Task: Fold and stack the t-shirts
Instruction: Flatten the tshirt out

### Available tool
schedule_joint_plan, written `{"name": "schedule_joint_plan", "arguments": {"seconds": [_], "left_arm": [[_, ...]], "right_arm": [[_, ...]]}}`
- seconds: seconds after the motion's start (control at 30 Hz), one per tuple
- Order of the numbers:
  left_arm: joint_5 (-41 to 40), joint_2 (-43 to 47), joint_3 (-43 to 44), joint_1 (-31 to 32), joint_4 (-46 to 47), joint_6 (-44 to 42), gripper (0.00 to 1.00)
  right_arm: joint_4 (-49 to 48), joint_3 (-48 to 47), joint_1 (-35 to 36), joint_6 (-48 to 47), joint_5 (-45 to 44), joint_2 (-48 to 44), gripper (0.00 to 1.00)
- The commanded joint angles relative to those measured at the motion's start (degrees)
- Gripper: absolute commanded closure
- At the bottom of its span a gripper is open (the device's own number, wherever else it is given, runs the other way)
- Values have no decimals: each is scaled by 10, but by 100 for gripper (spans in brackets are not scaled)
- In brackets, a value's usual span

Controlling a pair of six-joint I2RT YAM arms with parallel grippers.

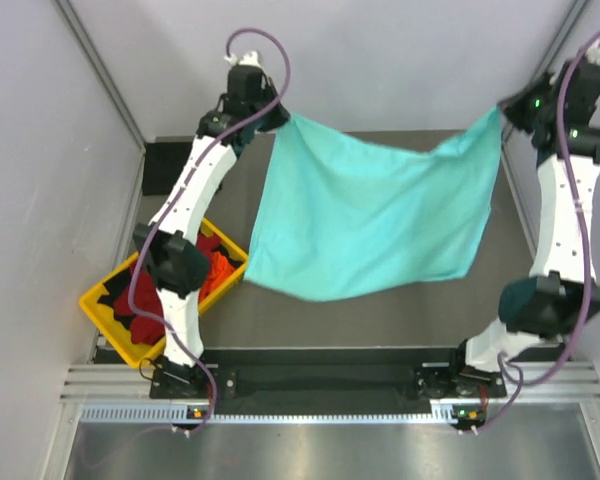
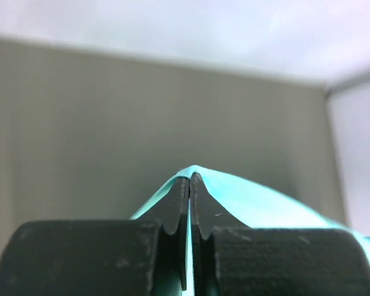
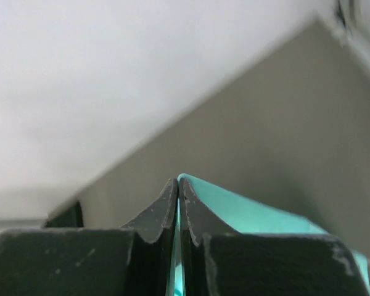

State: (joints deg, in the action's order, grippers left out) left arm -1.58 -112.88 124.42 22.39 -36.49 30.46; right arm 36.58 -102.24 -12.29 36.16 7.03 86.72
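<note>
Left fingers (image 2: 172, 209), right fingers (image 3: 160, 213) pinch mint-teal t-shirt (image 1: 370, 215) corners.

Top view: fixed high above the near edge, looking steeply down over the whole grey-brown table (image 1: 400, 315) to its far corners. Wrist views: close behind the left gripper's black fingers (image 2: 176, 203) and the right gripper's black fingers (image 3: 194, 213), looking across it to pale walls. All share the spread mint-teal cloth t-shirt (image 1: 370, 220).
</note>
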Motion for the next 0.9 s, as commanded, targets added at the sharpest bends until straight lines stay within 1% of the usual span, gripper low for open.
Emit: {"name": "schedule_joint_plan", "arguments": {"seconds": [0.0,0.03,0.07,0.1,0.13,0.17,0.2,0.23,0.27,0.3,0.33,0.37,0.4,0.43,0.47,0.5,0.53,0.57,0.6,0.67,0.7,0.73,0.77,0.8,0.83,0.87], "left_arm": [[41,11,136,-31,145,53,100],[47,17,146,-31,160,69,100],[54,26,150,-33,185,76,100],[61,36,148,-33,193,80,100],[75,62,135,-33,199,82,100],[81,94,102,-33,207,82,100],[91,94,74,-33,213,82,100],[103,135,41,-33,221,80,100],[112,159,1,-32,232,82,100],[119,207,-90,-31,264,86,100],[126,230,-135,-31,277,98,100],[146,253,-179,-31,288,103,100],[153,290,-254,-27,299,107,100],[157,308,-290,-24,303,106,100],[156,324,-325,-20,303,102,100],[154,340,-386,-14,299,98,100],[151,370,-418,-12,291,94,100],[153,385,-450,-10,291,94,100],[157,412,-507,-9,288,94,100],[159,437,-559,-5,274,89,100],[163,461,-612,1,273,88,100],[164,470,-638,5,275,86,100],[165,479,-665,10,278,85,100],[169,491,-713,18,277,84,100],[171,497,-735,22,274,83,100],[170,501,-756,27,267,82,100]], "right_arm": [[-29,-254,-8,-27,-6,48,100],[-10,-311,-11,-33,-12,68,100],[12,-389,-14,-36,-16,91,100],[13,-404,-20,-33,-11,92,100],[9,-388,-34,-30,-6,68,100],[-4,-367,-40,-29,-3,50,100],[-11,-337,-47,-28,-3,29,100],[-21,-303,-57,-29,-3,4,100],[-41,-233,-61,-37,-3,-43,100],[-48,-200,-62,-44,-4,-65,100],[-53,-168,-63,-54,-9,-85,100],[-57,-105,-63,-71,-10,-121,100],[-57,-71,-63,-79,-12,-138,100],[-58,-38,-63,-86,-13,-155,100],[-58,31,-64,-104,-15,-191,100],[-56,65,-63,-110,-21,-209,100],[-42,120,-63,-117,-30,-244,100],[-33,145,-63,-120,-47,-258,100],[-22,166,-63,-121,-54,-270,100],[5,224,-63,-123,-54,-300,100],[9,248,-63,-123,-54,-309,100],[16,294,-63,-121,-60,-326,100],[30,319,-63,-117,-88,-333,100],[35,344,-63,-113,-101,-342,100],[37,396,-64,-108,-111,-350,100],[38,422,-63,-105,-125,-366,100]]}}
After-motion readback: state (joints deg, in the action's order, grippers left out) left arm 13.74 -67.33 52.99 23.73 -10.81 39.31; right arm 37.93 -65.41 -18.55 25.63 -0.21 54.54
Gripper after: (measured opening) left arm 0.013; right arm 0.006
